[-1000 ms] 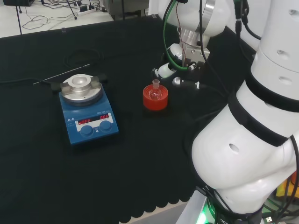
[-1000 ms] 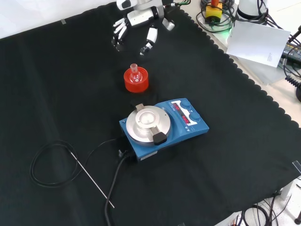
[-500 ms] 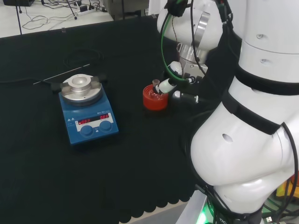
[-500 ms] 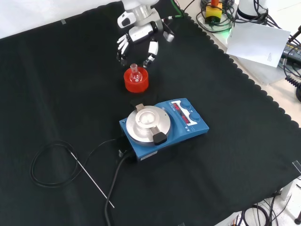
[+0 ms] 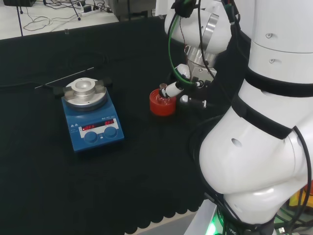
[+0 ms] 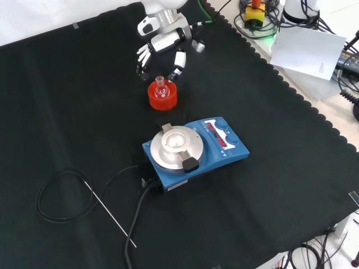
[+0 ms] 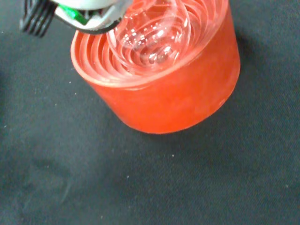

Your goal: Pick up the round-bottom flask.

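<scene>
The small clear glass round-bottom flask (image 6: 161, 88) sits upright in the red ribbed ring stand (image 6: 162, 96) on the black-clothed desk (image 6: 67, 112), at about eleven o'clock from the blue stirrer plate with its round metal top (image 6: 190, 151) in the front view. My black and white hand (image 6: 162, 47) hovers just behind it at twelve o'clock, fingers spread and holding nothing. I'd come down with fingers either side of the short neck, close on it gently, then lift straight up so the bulb clears the stand's ribs without dragging the ring along.
</scene>
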